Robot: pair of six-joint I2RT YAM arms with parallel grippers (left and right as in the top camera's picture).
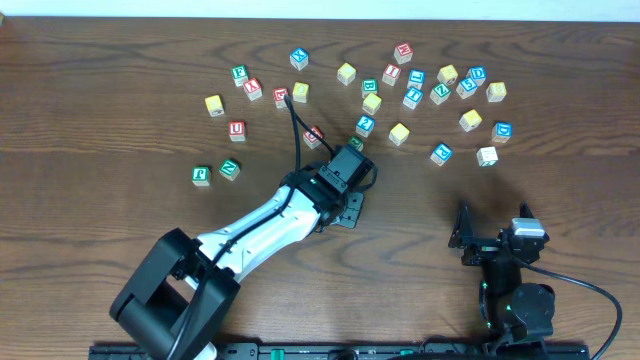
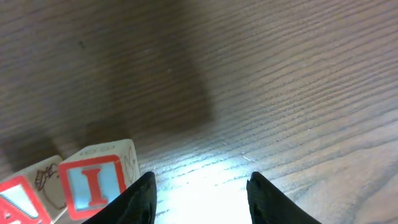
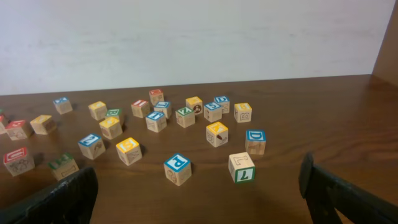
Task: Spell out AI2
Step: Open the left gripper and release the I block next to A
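Your left hand (image 2: 202, 183) hangs low over the worktop (image 2: 292, 68), fingers (image 2: 140, 199) parted, with only bare wood between them; it is released and grips nothing. In its wrist view, the I cube (image 2: 96, 183) sits flat on the wood just off the picture-left side of that hand, its red letter turned up toward the camera. It lies close beside the nearer finger, and you cannot tell whether the two touch. The A cube (image 2: 15, 202) stands against the I cube on the side away from the left hand, mostly cut off by the frame edge.

From overhead, a blue-printed cube (image 1: 365, 125) lies just beyond the left hand; its character looks like a 2 but is too small to read for certain. The scattered cubes (image 1: 447, 74) spread farther beyond the left hand and to both its sides. Your right hand (image 1: 495, 220) sits well to the right of the left hand, nearer the front edge, fingers spread wide and empty.
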